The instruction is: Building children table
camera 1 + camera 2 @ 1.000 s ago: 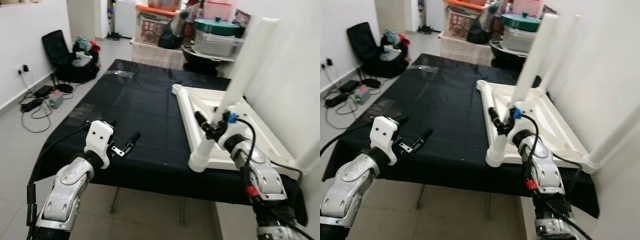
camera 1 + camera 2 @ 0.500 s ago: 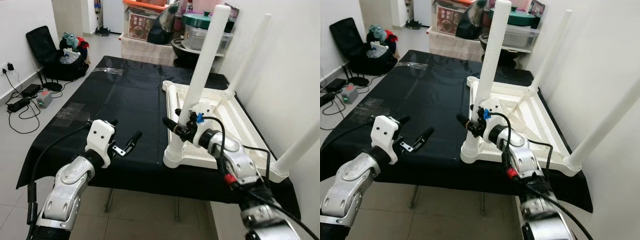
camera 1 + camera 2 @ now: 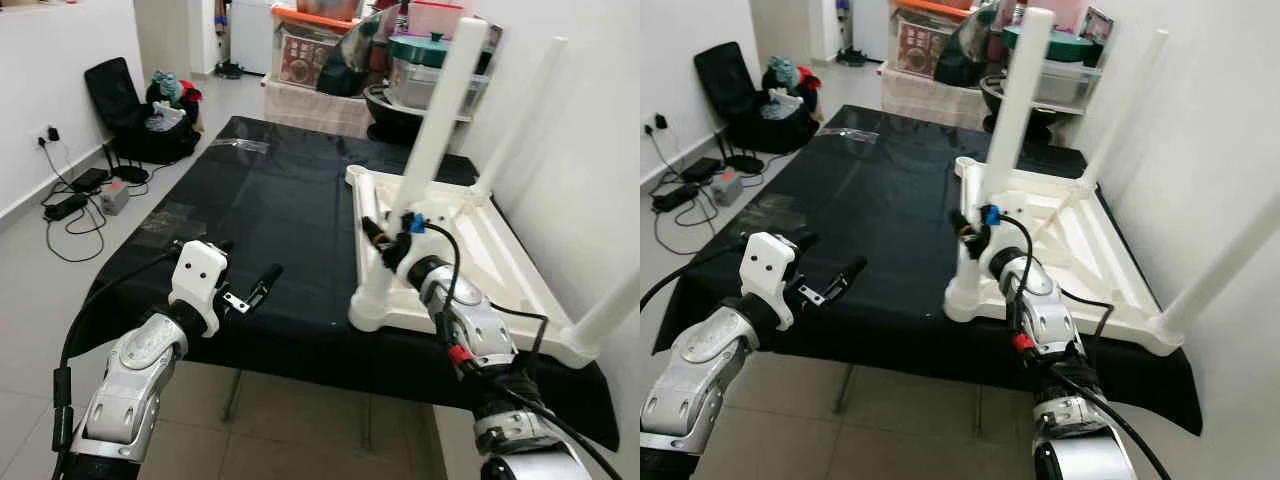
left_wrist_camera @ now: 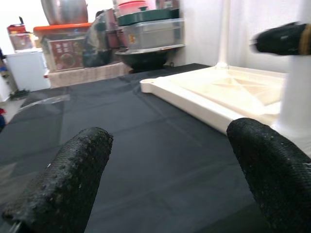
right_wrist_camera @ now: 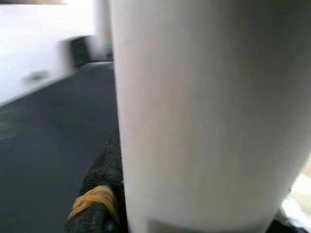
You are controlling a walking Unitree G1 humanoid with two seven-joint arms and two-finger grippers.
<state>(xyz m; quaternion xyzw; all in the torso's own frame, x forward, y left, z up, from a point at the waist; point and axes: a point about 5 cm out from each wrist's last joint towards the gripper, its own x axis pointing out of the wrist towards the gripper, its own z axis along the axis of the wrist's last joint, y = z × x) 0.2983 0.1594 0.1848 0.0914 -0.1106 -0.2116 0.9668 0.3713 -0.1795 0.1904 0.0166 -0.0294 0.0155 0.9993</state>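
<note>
The white table leg point(image 3: 432, 130) stands clenched between the right gripper point(image 3: 388, 238) fingers; left gripper point(image 3: 245, 285) fingers spread apart.

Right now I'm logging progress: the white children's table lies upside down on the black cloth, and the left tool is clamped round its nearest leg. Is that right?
Not quite: it is the right tool that is clamped round the nearest leg, as the left eye view shows. The left tool hovers open over the black cloth, apart from the upside-down white children's table.
</note>
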